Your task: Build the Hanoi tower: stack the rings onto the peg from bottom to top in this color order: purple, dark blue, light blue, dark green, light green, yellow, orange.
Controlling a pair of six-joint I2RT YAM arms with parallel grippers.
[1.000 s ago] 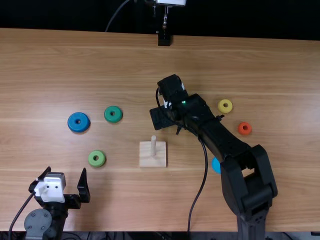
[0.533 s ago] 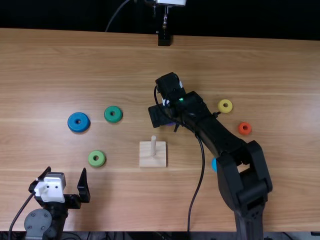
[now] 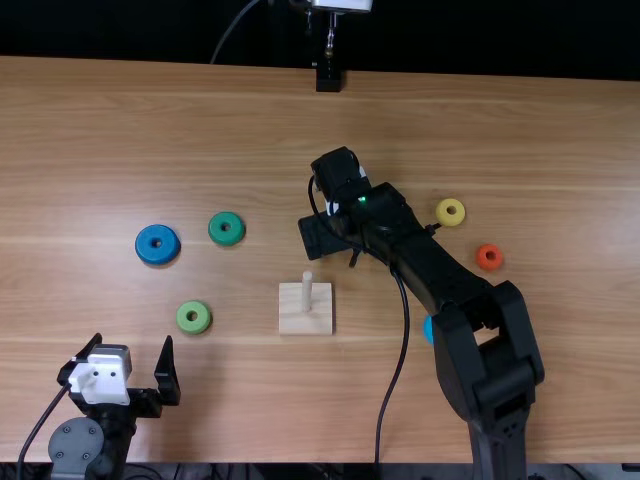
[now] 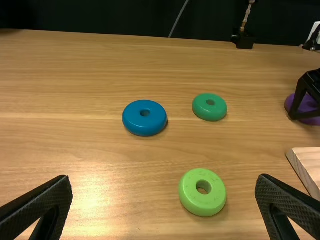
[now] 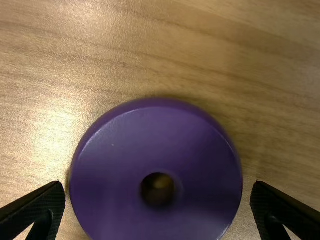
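Note:
My right gripper is low over the table, behind the peg base with its upright, bare peg. In the right wrist view the purple ring lies flat between the open fingers of this gripper, a narrow gap on each side. The purple ring also appears in the left wrist view. My left gripper stands open and holds nothing at the near left; in its wrist view the light green ring is beyond the gripper.
Dark blue and dark green rings lie left of the peg base, beyond the light green one. Yellow and orange rings are right. The light blue ring is partly under the right arm.
My right arm's elbow has shifted a little left and its gripper has moved slightly. The left arm has kept still.

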